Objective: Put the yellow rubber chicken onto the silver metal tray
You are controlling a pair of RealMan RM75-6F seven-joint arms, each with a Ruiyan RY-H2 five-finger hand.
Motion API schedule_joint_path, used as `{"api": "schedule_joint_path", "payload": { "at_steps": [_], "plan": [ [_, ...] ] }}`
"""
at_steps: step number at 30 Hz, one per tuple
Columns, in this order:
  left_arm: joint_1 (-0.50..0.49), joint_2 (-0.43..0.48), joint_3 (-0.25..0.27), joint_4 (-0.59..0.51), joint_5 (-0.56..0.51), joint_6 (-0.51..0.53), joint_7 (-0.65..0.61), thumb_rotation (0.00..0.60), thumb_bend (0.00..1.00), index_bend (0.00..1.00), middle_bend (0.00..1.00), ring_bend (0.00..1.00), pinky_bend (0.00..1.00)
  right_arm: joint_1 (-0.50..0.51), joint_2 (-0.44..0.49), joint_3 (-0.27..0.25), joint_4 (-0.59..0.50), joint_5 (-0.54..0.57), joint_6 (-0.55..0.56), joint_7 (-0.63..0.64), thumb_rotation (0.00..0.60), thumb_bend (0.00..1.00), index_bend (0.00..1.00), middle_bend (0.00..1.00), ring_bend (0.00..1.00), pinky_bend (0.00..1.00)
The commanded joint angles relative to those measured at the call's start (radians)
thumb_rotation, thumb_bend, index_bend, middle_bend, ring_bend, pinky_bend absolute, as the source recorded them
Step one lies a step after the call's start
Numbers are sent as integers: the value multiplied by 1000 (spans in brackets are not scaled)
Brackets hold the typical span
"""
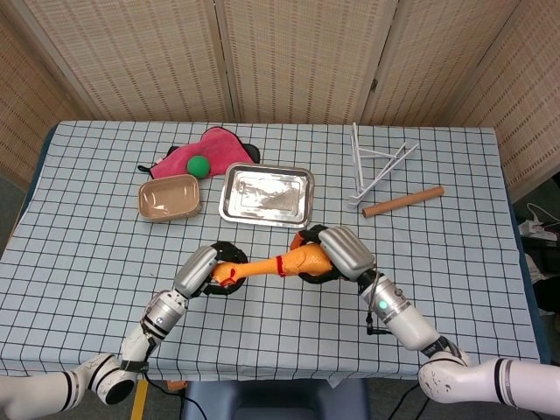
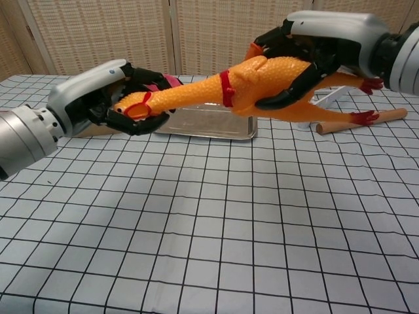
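The yellow rubber chicken [image 1: 278,262] [image 2: 216,91] hangs above the table, tilted with its body higher than its head. My left hand [image 1: 203,269] [image 2: 98,98] grips the chicken's head and beak. My right hand [image 1: 343,250] [image 2: 321,39] wraps over the chicken's body, and the red feet stick out behind it. The silver metal tray [image 1: 266,195] [image 2: 209,124] lies empty on the table just beyond the chicken.
A tan bowl [image 1: 169,198] sits left of the tray, with a pink cloth [image 1: 203,150] and a green ball [image 1: 199,164] behind it. A white wire rack [image 1: 378,168] and a wooden dowel [image 1: 403,201] lie at the back right.
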Motion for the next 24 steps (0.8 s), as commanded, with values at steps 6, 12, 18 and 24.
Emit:
{"api": "schedule_joint_path", "payload": {
  "at_steps": [6, 12, 18, 24],
  "plan": [
    [0, -4, 0, 0, -6, -5, 12, 600, 818, 920, 746, 498, 267, -16, -18, 2, 5, -21, 48, 30, 600, 361, 980, 791, 957, 1000],
    [0, -15, -4, 10, -8, 2, 52, 600, 814, 920, 739, 499, 263, -14, -33, -3, 3, -29, 68, 3, 600, 363, 984, 791, 963, 1000],
    [4, -18, -3, 14, -9, 8, 65, 600, 814, 920, 744, 535, 261, -17, -29, -24, -14, -20, 70, -38, 600, 348, 774, 742, 792, 959],
    [5, -11, -10, 14, -17, 4, 46, 600, 817, 921, 745, 534, 261, 0, 44, -53, -23, -20, -19, -35, 600, 214, 1, 78, 55, 267]
  ]
}}
